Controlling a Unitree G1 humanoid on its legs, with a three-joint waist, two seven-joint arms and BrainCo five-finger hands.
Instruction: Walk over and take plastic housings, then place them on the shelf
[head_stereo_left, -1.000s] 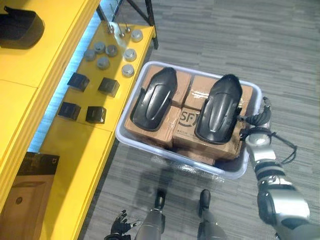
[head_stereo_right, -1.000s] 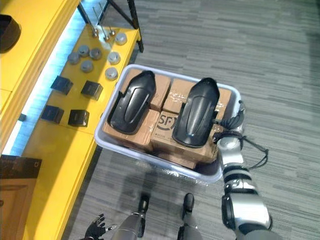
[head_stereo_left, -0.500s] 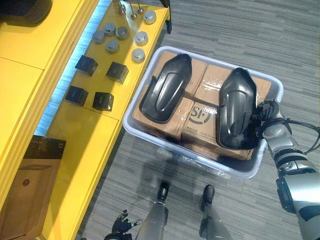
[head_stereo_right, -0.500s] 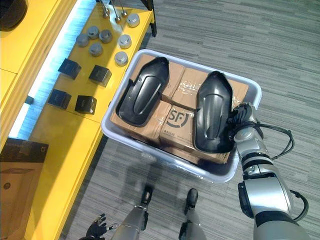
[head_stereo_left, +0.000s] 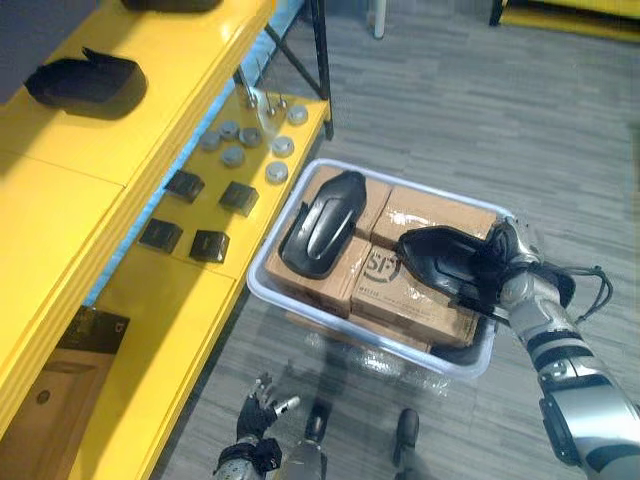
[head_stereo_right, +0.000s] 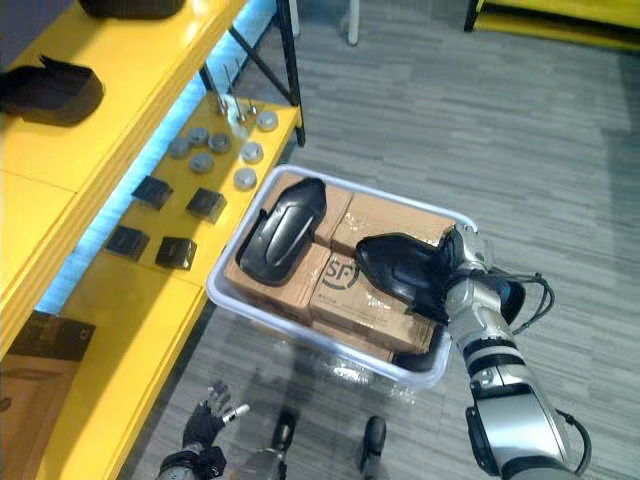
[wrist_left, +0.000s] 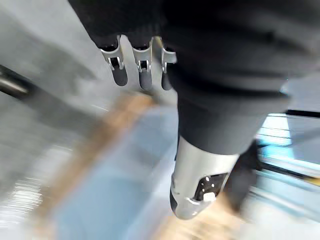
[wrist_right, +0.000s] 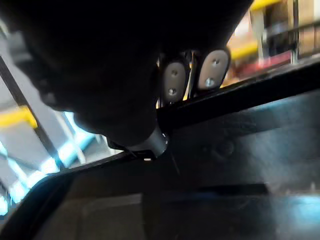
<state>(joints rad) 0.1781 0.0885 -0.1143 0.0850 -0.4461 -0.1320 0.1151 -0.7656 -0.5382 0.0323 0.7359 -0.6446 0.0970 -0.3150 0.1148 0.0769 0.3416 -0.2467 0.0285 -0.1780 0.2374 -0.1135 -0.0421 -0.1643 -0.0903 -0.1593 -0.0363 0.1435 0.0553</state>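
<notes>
The right hand (head_stereo_left: 508, 268) is curled round one black housing (head_stereo_left: 440, 262), tilted above the bin's (head_stereo_left: 300, 310) right end; the second housing (head_stereo_left: 320, 220) lies at its left; probably light, stiff, slick shells, best gripped by the rim; the left hand (head_stereo_left: 262, 400) hangs open below the bin.

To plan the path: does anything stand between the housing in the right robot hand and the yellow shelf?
Yes. The second housing lies in the bin between the held housing, gripped by the right robot hand, and the shelf; the bin's wall too. Small black blocks and grey caps occupy the lower shelf board.
</notes>
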